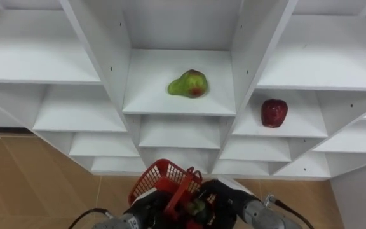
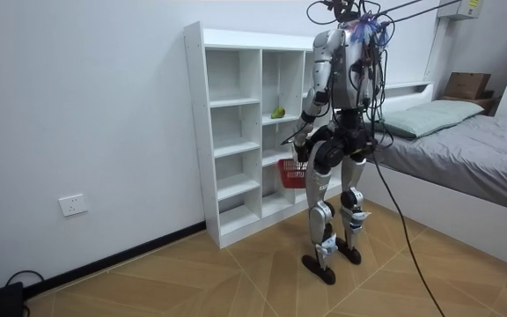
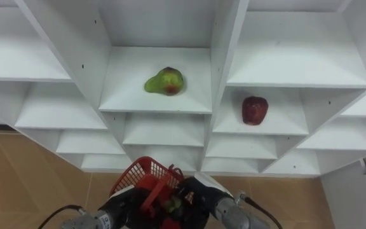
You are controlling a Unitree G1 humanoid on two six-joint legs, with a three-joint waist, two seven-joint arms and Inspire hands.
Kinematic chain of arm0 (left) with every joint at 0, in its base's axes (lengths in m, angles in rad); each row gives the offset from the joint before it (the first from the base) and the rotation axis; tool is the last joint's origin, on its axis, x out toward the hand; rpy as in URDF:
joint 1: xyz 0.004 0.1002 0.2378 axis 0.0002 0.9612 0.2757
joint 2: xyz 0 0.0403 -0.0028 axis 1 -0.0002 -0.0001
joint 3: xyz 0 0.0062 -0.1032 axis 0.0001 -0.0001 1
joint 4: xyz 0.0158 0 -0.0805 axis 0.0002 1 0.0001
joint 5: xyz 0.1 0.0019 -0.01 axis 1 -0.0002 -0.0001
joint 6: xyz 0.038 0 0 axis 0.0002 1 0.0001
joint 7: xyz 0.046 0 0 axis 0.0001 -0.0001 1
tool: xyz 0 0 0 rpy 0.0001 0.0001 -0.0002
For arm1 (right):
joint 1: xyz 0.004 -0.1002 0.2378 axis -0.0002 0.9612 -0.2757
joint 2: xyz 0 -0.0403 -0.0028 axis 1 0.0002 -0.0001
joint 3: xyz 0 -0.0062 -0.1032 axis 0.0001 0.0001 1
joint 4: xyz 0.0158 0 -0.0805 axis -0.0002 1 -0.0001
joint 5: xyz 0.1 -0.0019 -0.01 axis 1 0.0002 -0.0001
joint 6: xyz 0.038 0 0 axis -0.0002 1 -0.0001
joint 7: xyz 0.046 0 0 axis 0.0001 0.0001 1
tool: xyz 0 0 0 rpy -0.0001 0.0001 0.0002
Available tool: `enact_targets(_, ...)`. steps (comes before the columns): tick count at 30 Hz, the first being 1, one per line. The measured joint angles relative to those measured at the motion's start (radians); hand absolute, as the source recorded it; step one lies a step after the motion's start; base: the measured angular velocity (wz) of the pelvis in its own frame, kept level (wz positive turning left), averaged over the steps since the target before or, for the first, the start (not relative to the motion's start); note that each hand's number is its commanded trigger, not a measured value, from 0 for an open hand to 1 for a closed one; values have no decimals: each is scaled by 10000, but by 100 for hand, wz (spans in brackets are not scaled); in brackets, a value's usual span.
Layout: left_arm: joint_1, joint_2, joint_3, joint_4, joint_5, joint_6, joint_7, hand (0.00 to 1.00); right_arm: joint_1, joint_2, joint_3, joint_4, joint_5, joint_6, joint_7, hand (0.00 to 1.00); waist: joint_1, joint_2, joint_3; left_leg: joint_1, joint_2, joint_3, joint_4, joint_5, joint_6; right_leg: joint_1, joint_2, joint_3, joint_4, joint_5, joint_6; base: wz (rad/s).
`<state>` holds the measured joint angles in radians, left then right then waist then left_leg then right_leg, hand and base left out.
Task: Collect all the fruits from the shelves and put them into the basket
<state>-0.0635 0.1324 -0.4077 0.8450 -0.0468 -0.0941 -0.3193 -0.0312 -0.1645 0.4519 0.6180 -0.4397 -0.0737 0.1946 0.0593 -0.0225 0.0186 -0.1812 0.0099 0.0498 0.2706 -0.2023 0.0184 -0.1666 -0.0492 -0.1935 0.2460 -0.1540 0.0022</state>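
Green fruit (image 1: 188, 83) with a red blush lies on its side on a shelf in the middle column of the white closet (image 1: 100, 48); a red apple (image 1: 274, 112) stands upright one shelf lower in the column to the right, well apart from it; neither is touched by anything. Low in the eye views a red basket (image 1: 161, 177) of open mesh hangs in front of the closet's lower shelves, over the wooden floor (image 1: 30, 178); something small and dark lies inside it, too blurred to name. The left robot hand (image 1: 146, 208) sits against the basket's left side and the right robot hand (image 1: 226, 196) against its right; whether either has its fingers closed round the basket I cannot tell. In the room view the robot stands upright facing the closet, the basket at thigh height before it; a bed (image 2: 465, 141) stands behind it.
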Motion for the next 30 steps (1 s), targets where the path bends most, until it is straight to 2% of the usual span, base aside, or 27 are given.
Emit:
enact_targets(4, -1, -79, -52, -33, -12, -2, -63, 100, 14, 77, 89, 2, 11, -3, 6, 0, -24, -8, 4, -2, 3, 7, 1, 0, 0, -1, 0, -1, 4, 0, 0, 0)
enact_targets(10, 9, -47, -300, -142, -16, 5, -246, 100, 24, 91, 99, 5, 16, -3, -40, 0, -15, -8, 4, 2, 5, 12, 17, 0, 0, -1, -3, 5, 25, 0, 0, 0)
enact_targets(30, 11, -18, -365, -210, -10, 4, -427, 100, 30, 91, 172, 383, 122, -6, -104, 0, 3, 2, -4, 45, 5, 28, 56, 6, 7, 14, -11, 22, 109, 0, 0, 0)
